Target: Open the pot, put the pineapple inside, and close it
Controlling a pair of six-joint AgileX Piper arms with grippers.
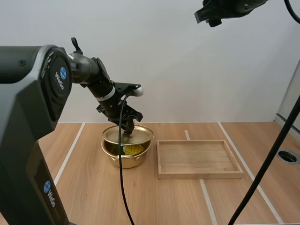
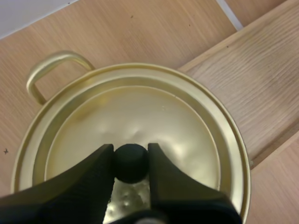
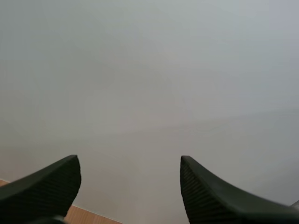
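Two left fingers (image 2: 88, 179): clamped on the small black round knob (image 2: 131, 164).
Shiny gold metal lid (image 2: 140, 116): probably thin, stiff, light and slippery; the knob is the one sure hold. It is tilted over the pot, centre-left of the high view.
Round gold handled pot (image 1: 123, 161): yellow pineapple (image 1: 133, 150) already inside.
Right fingers (image 3: 51, 184): spread, empty, at the high view's upper right.

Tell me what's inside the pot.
A yellow pineapple with some green shows through the gap under the lid; the lid, pinched by the left end effector, hides the rest.
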